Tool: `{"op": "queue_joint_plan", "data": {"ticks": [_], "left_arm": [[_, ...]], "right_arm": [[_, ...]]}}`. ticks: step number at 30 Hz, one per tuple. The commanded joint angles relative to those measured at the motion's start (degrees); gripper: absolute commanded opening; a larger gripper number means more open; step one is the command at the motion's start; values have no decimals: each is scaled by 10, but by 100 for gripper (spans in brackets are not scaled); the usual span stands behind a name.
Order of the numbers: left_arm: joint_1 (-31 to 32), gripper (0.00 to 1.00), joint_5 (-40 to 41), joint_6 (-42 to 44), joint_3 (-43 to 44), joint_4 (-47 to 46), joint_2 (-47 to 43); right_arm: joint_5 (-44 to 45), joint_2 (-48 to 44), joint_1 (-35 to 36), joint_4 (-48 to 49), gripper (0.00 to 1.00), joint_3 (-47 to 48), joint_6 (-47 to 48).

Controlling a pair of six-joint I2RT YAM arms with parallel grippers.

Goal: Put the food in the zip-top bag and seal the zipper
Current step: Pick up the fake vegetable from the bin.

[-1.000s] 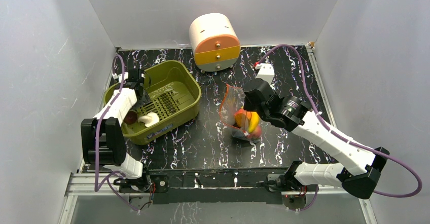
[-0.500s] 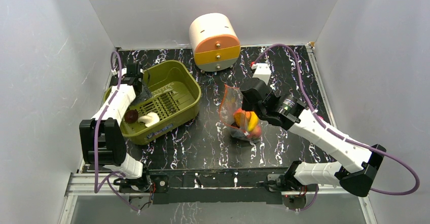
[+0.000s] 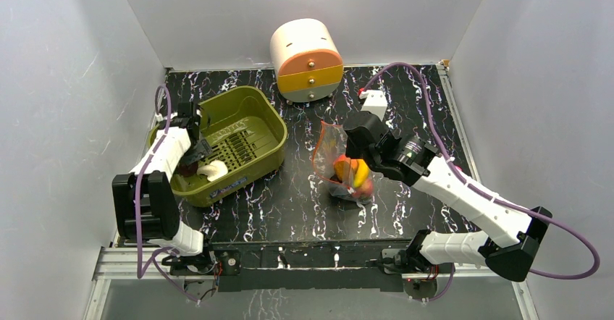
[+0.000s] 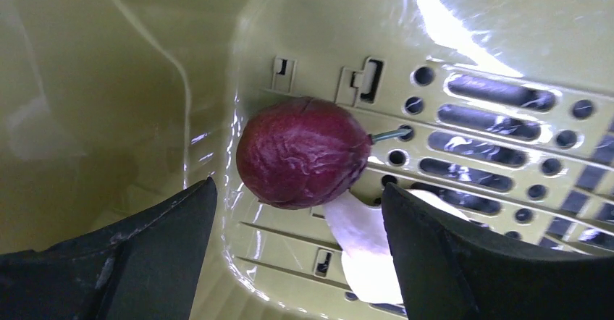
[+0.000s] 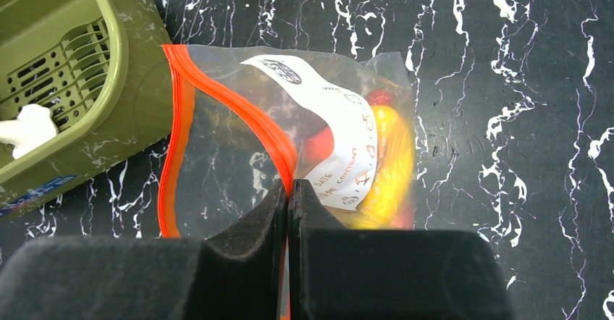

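Inside the olive basket (image 4: 507, 38), the left gripper (image 4: 297, 191) gapes empty over a purple fruit (image 4: 300, 152); beside the basket, the right gripper (image 5: 288, 190) clamps the zipper (image 5: 239, 106) of the zip-top bag (image 5: 217, 168).

an olive basket (image 3: 246, 174) sits left of a round orange-white drawer box (image 3: 306, 59).

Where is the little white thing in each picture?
Top view: the white piece lies in the near-left end of the green basket.
Left wrist: bottom middle, just below the purple fruit.
Right wrist: far left edge, inside the basket.
Shared landmark: the basket's slotted floor.
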State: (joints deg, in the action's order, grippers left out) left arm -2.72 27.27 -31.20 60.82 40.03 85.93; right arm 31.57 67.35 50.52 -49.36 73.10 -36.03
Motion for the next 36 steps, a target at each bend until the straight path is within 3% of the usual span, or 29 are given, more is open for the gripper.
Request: {"op": "queue_joint_plan", "data": {"ticks": [1,7,17,19,23,27,30,36], "left_arm": [[-9,82,-9,24,-27,-19,-16],[-8,78,-41,50,-45,-74,-11],[-9,57,-85,90,-38,-125,3],[-8,59,-86,90,-38,-127,4],[-8,70,-73,83,-43,-129,8],[-8,74,-74,86,-39,-132,14],[-8,72,-77,89,-35,-134,18],[-8,59,-94,94,-36,-135,19]], "right_arm": [[15,-24,1,28,0,11,-2],[15,-25,1,27,0,11,-6],[12,-27,1,26,0,10,-11],[11,-28,1,26,0,9,-11],[10,-31,1,27,0,9,-12],[10,-33,1,25,0,8,-14],[9,-37,1,24,0,6,-17],[10,-43,1,22,0,4,-21]]}}
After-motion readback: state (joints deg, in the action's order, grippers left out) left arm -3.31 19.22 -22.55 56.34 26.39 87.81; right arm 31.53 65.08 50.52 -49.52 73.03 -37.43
